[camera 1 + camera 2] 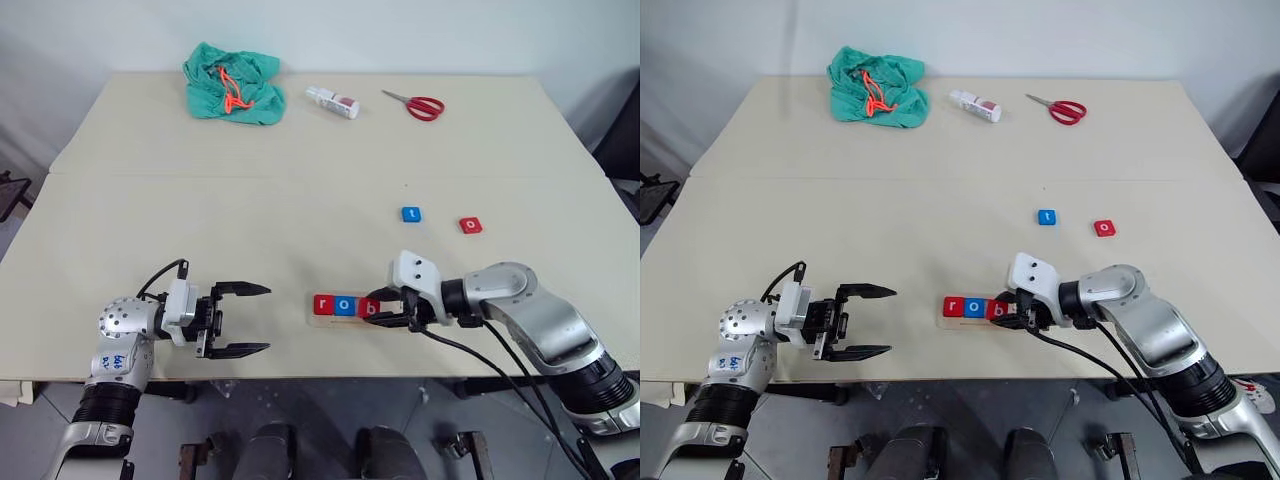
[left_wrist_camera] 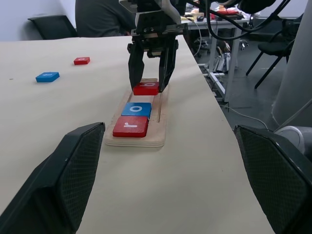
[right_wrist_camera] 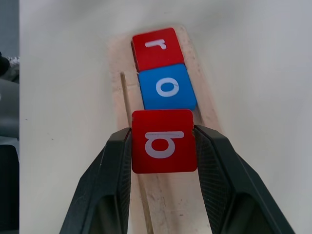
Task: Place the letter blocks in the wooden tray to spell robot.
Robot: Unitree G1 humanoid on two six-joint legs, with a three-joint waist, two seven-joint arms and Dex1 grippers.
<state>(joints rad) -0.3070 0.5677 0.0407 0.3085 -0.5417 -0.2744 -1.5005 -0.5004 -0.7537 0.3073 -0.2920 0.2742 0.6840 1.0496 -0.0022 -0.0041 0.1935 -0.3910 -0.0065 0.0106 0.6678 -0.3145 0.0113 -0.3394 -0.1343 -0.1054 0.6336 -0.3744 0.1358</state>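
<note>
**A:** ok so big to small: table (image 1: 300,200), then the wooden tray (image 2: 158,139) at the near edge, a bit right of centre. Red r (image 3: 156,48) and blue o (image 3: 167,87) are already in it. The right gripper (image 3: 163,146) is pinching the red b (image 3: 164,141) by its two sides, right next to the o. Blue t (image 1: 411,214) and red o (image 1: 470,225) sit loose further back on the right.

**B:** and the left gripper (image 1: 240,319)?

**A:** Jaws spread wide, holding nothing, left of the tray.

**B:** tips for the drop?

**A:** I'd keep the b square to the groove, snug it against the o, set it flat, then release without dragging it. A skewed b would probably crowd the next slot.
</note>
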